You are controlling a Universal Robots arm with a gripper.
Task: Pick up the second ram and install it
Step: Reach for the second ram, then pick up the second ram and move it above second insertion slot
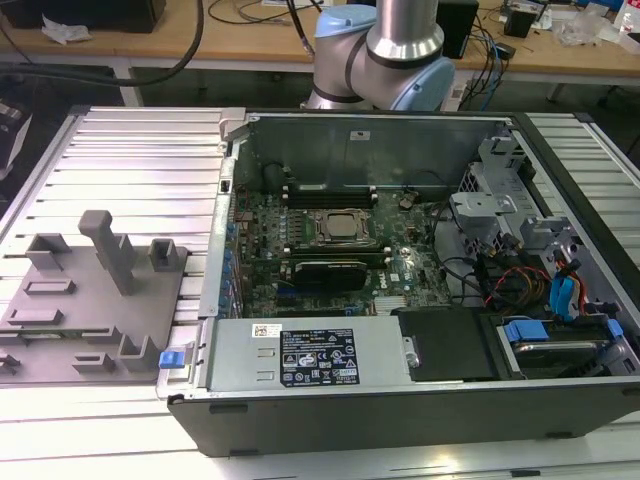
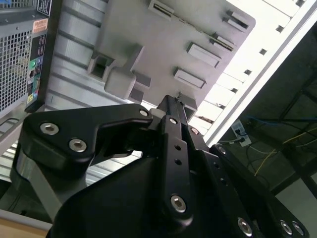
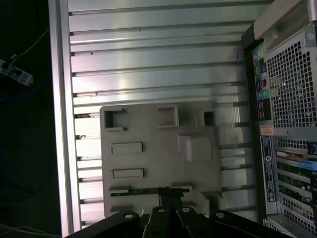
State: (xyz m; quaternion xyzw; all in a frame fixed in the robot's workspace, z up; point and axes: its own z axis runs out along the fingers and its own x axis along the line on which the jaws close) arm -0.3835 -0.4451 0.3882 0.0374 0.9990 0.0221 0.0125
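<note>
The black gripper hangs over a grey slotted holder on the ribbed table.

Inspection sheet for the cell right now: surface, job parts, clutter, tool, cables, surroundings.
Surface: ribbed aluminium table carrying a grey plastic fixture tray and an open black computer case.
Job's things: thin greenish memory stick, edge-on in a tray slot beneath the black tool.
Clutter: crumpled wrapping and small items on the bench behind.
Grippers: tool hovers at that slot; no contact.
Cables: red and blue leads inside the case.
Surroundings: wooden bench behind the arm.
</note>
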